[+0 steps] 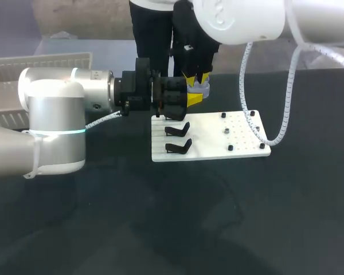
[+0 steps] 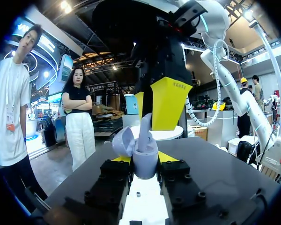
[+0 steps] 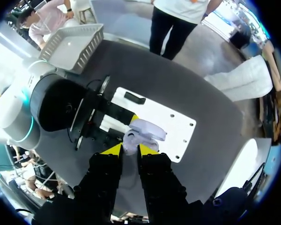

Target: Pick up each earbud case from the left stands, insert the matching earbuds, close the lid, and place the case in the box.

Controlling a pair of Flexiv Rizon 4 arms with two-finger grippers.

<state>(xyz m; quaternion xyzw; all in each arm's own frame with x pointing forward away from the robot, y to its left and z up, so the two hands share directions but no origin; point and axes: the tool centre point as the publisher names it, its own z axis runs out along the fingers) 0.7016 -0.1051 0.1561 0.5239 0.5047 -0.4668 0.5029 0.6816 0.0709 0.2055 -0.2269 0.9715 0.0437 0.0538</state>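
Observation:
A lavender earbud case point(image 1: 203, 89) with its lid open is held above the far edge of the white stand board point(image 1: 218, 137). My left gripper point(image 1: 190, 99) comes in from the side and is shut on the case body point(image 2: 145, 164), one fingertip on each side. The lid point(image 2: 123, 140) tilts off to one side. My right gripper point(image 1: 196, 77) points straight down over the case and is shut on a lavender earbud point(image 2: 145, 125) whose lower end sits in the case. In the right wrist view the earbud point(image 3: 129, 142) lies between the gripper's point(image 3: 130, 150) yellow tips.
Two empty black stands point(image 1: 178, 129) point(image 1: 179, 146) sit on the board's left part, with small black pegs point(image 1: 230, 147) on its right part. A white basket point(image 1: 40, 66) stands at the far left. A white cable point(image 1: 286, 109) hangs from my right arm beside the board.

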